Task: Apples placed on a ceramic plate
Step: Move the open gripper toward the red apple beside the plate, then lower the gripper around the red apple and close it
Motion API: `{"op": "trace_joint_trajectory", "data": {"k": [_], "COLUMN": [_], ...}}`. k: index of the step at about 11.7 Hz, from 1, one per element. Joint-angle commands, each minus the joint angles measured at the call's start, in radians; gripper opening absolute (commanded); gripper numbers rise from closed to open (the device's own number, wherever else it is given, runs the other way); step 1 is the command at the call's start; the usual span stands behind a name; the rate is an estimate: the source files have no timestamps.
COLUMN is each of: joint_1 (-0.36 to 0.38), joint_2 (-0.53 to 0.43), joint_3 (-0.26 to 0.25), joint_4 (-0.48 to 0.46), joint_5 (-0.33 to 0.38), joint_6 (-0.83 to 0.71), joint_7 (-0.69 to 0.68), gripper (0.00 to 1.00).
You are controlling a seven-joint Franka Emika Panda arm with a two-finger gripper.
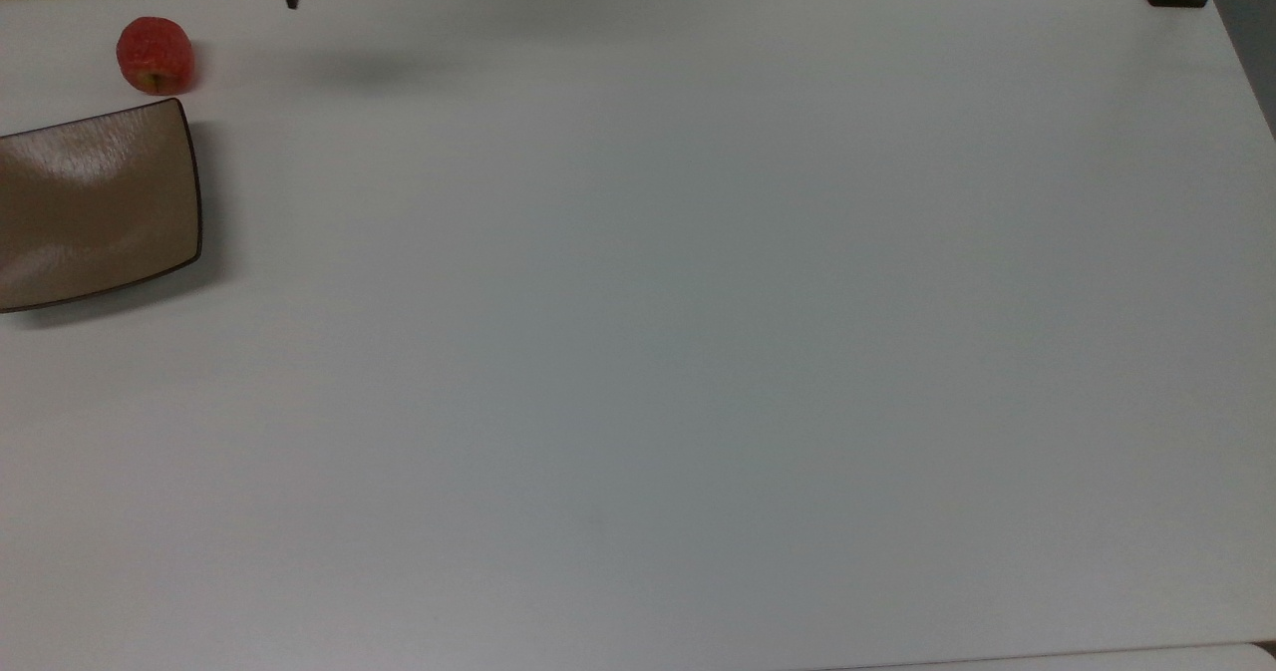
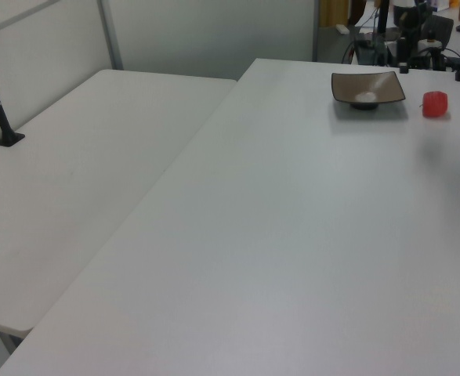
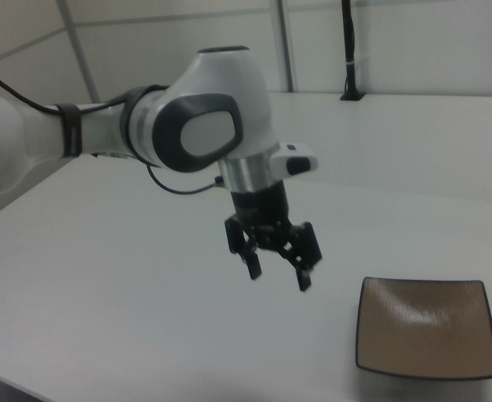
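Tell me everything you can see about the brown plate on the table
The ceramic plate is glossy brown and squarish, with upturned rounded corners, a thin dark rim and a faintly textured face catching a pale glare. It sits flat on the white table at the top view's left edge, partly cut off. Nothing lies on it. The apple rests on the table beside one corner, apart from it.

A small red apple (image 1: 155, 55) with speckled skin and a yellowish patch at its stem dimple lies on the white desk (image 1: 698, 302), near the far edge at the top view's left. Just beside it, apart from it, sits the glossy brown squarish ceramic plate (image 1: 95, 202) with a thin dark rim and upturned corners, bare.
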Motion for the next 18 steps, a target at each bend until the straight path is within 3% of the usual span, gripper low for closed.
{"op": "trace_joint_trajectory", "data": {"k": [1, 4, 7, 16, 17, 18], "joint_1": [-0.036, -0.068, -0.112, -0.155, -0.161, -0.164], "joint_2": [-0.012, 0.058, 0.135, 0.276, 0.278, 0.278], "joint_3": [-0.094, -0.142, -0.142, -0.142, -0.142, -0.140], "joint_4": [-0.103, -0.139, -0.139, -0.131, -0.131, -0.131], "joint_5": [-0.025, -0.057, -0.073, -0.171, -0.197, -0.194], "joint_6": [0.170, 0.292, 0.324, 0.434, 0.439, 0.438], "joint_7": [-0.107, -0.158, -0.228, -0.252, -0.273, -0.291], "gripper": [1.00, 1.00, 1.00, 1.00, 0.78, 0.48]}}
